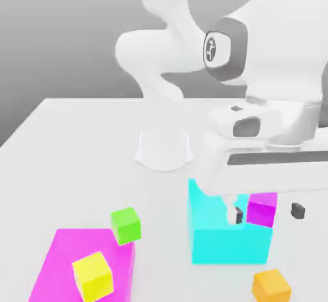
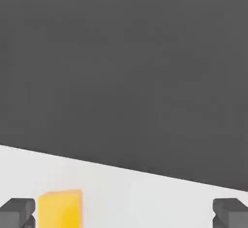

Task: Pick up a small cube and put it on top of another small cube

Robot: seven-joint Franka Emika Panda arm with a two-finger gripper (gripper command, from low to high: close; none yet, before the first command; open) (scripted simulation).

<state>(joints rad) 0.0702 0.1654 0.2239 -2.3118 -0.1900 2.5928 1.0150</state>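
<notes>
Magenta small cube sits on the big cyan block, at its corner toward the exterior view's right. The gripper hangs in front of it, toward the exterior camera, with its dark fingers spread wide, neither touching it. The white arm bends over from its round base, hand pointing down. Beside the cyan block, on the white counter, lies an orange cube. Farther off stand a green cube and a yellow cube on a large magenta block.
</notes>
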